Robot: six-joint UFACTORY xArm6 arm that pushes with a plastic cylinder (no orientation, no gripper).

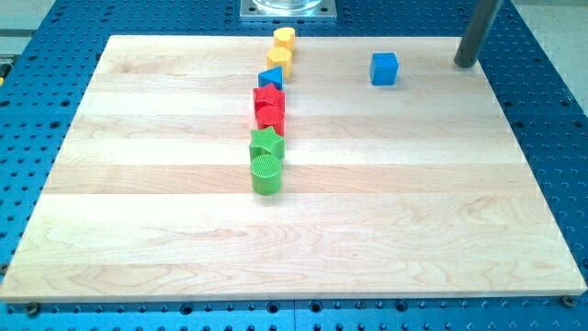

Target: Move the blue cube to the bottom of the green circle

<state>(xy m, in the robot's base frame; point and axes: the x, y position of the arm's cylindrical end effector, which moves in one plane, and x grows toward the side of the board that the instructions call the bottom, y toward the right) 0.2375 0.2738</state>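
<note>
A pale wooden counter (pixel 386 230) is seen resting on a blue perforated base (pixel 551 101). A column of blocks is ranged down the counter left of centre, running from the view's top toward the middle. At its head a yellow heart-like block (pixel 284 38) is recorded, with a second yellow block (pixel 279 61) just below it; the shape of the second cannot be fixed. A small blue triangular block (pixel 271 78) follows, then two red blocks (pixel 269 107) set close together, their outlines hard to separate. Below these a green star-shaped block (pixel 266 143) is noted, and the green circle (pixel 266 173), an upright cylinder with a ribbed top, closes the column, touching or nearly touching the star.

The blue cube (pixel 384 69) is found apart from the column, near the view's top, right of centre. One face is turned toward the view's bottom, slightly rotated; no long axis is presented. The column stands well to the cube's left, and the cylinder lies well below and left of it.

No hand is fitted, so no spread or pinch can be reported. The dark rod is cut off by the view's top edge. My tip (pixel 467 64) is seen at the counter's far right edge, to the right of the blue cube and apart from it. A metal plate (pixel 288 8) is partly cut off at the top.
</note>
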